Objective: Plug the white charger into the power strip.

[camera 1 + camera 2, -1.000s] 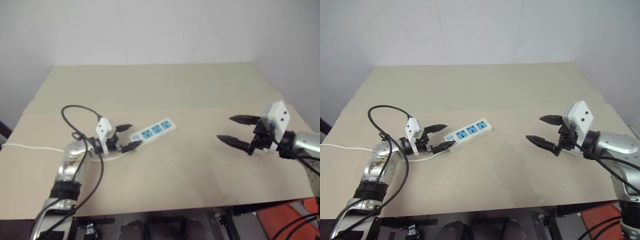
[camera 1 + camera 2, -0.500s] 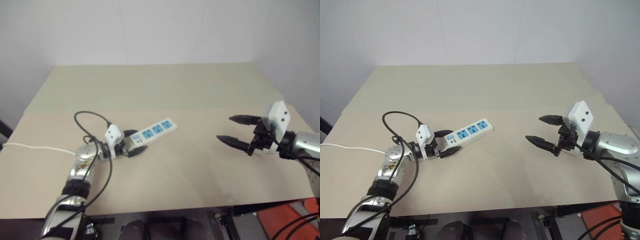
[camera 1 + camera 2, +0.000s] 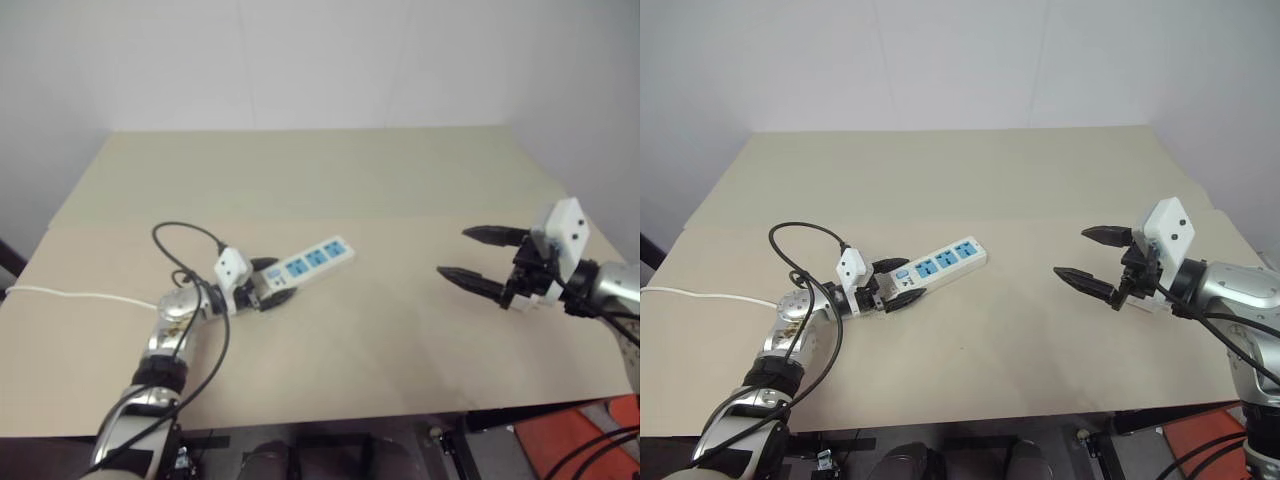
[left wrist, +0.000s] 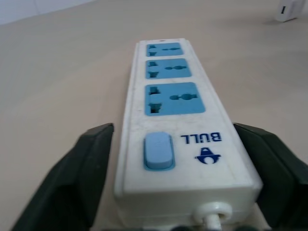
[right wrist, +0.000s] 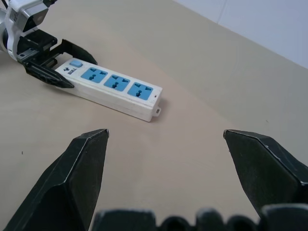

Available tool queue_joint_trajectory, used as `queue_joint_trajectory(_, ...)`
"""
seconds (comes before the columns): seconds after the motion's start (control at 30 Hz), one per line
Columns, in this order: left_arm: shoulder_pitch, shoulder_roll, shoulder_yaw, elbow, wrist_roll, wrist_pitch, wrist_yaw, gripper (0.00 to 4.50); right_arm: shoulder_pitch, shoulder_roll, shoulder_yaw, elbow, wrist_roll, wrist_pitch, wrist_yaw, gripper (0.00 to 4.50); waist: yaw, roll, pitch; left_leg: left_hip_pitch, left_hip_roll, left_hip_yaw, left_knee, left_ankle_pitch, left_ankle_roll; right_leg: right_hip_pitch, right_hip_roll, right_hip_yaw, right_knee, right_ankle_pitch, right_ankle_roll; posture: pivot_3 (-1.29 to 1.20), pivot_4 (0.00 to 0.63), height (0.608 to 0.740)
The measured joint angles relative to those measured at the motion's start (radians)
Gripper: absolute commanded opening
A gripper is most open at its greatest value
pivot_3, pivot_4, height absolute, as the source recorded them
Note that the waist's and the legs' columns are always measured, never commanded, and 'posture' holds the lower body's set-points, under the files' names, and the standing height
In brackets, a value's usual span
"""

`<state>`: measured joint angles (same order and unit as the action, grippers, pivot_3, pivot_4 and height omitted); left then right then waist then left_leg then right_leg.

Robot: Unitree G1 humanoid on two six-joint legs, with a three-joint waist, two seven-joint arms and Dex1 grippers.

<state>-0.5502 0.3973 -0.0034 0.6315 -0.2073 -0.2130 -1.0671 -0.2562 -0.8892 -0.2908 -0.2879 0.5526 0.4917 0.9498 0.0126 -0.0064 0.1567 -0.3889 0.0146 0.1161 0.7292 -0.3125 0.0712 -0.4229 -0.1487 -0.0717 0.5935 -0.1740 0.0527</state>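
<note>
Lab-like: bare table (image 3: 400, 330) against blank white wall (image 3: 320, 60)

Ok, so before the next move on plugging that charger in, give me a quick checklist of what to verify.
1. Left gripper around the switch end of the power strip: ok, a finger sits on each side of it.
2. Sockets free: ok, all three blue faces are empty.
3. Right gripper ready to pick: ok, open and empty above the table.
4. White charger in hand: not ok, it lies on the table well beyond the far end of the strip.
5. Which way the charger's prongs face: cannot tell.
</note>
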Motion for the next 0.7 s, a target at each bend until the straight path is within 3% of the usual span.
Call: queue_joint_trajectory(0.7, 0.013, 0.008, -0.023, -0.07, -0.019, 0.089, -0.122, 3.27, -0.012, -0.036, -0.03, 0.0, 0.021, 0.037, -0.012, 4.5, 0.001, 0.0, 0.0, -0.001, 0.0, 0.0, 0.0, -0.001, 0.001, 0.0, 0.0, 0.0, 0.0, 0.0, 0.0, 0.0, 0.15, 0.74)
